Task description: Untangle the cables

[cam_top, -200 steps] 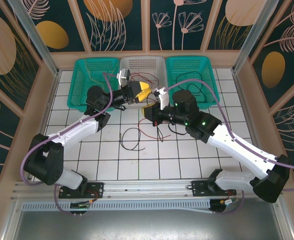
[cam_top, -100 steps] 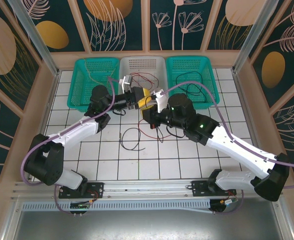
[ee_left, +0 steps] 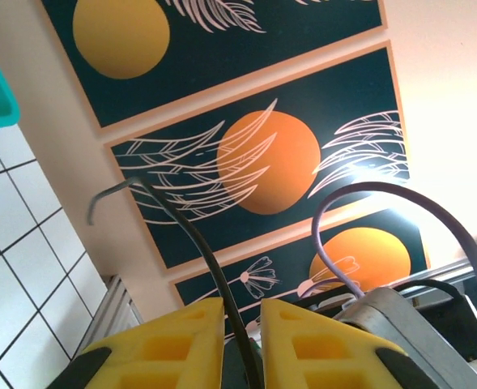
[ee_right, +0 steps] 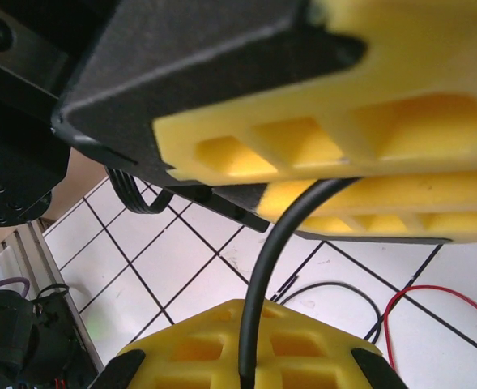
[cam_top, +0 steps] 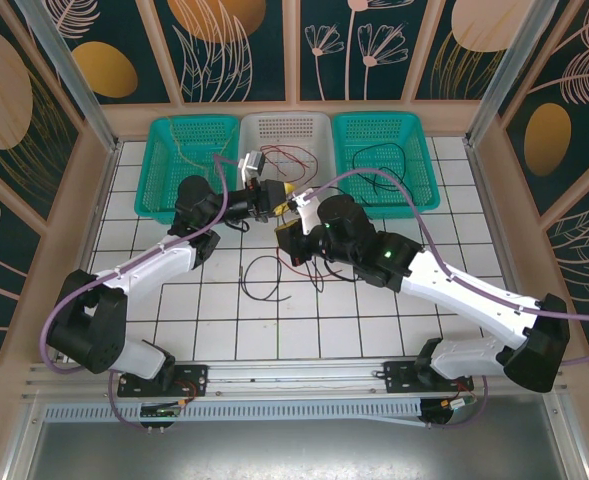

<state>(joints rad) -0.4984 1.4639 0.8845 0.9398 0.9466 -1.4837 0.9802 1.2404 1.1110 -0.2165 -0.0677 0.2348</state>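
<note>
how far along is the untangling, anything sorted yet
Partly done: a tan cable lies in the left basket, a red cable in the middle basket, a black cable in the right basket. In hand: the left gripper pinches a dark cable between its fingers, with the right gripper close by. Left: a red and black tangle on the table.

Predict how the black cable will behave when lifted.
Probably bendy yet slightly springy: the black cable arcs unsupported above the left pincer. Likely light, being so thin. It could slip, since the right pincer pinches only a narrow strand.
</note>
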